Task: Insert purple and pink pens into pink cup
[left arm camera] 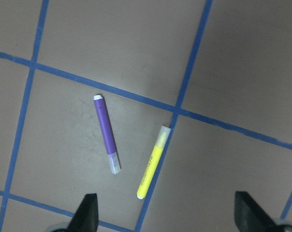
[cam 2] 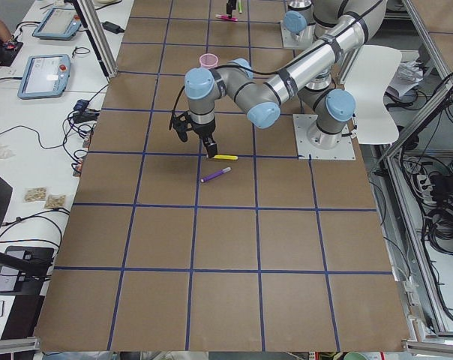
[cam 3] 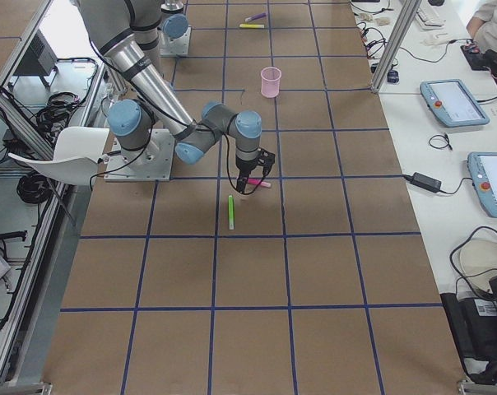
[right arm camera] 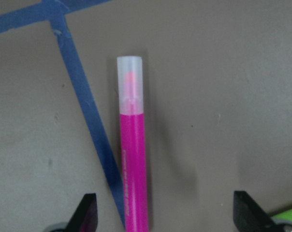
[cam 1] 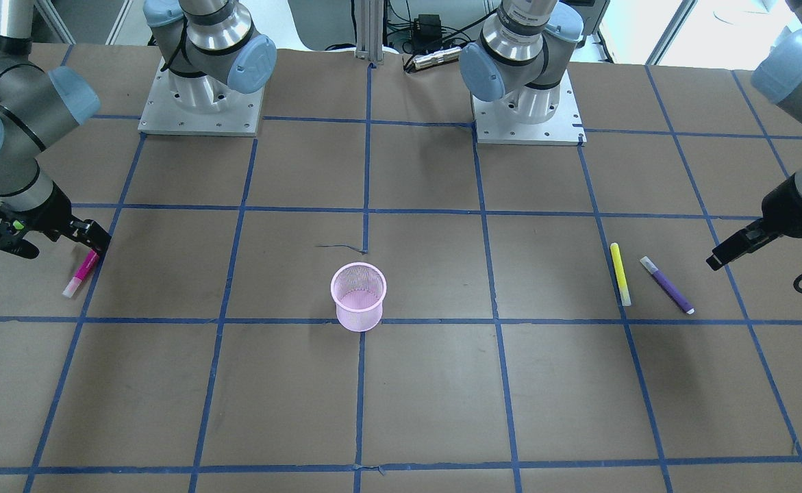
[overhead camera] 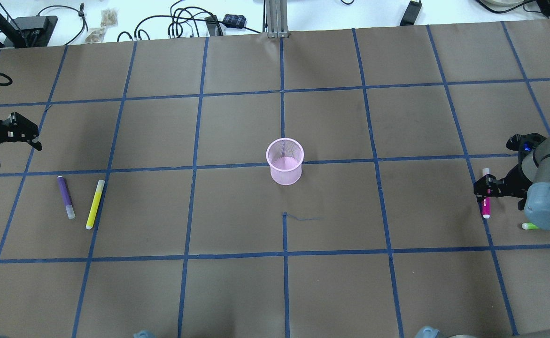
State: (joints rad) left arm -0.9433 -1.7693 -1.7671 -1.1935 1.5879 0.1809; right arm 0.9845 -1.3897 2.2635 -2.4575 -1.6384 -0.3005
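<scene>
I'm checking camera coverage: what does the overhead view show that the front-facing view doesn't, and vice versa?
Only overhead: none of the pens. Only front-facing: both arm bases. Shared: the upright pink cup, the purple pen and yellow pen lying side by side, the pink pen under the right pincer, and the green pen, partly hidden by the right arm.

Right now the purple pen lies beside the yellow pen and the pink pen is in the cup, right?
No: the pink pen lies on the table under the right end effector, per the right wrist view; the pink cup is empty. The rest holds.
</scene>
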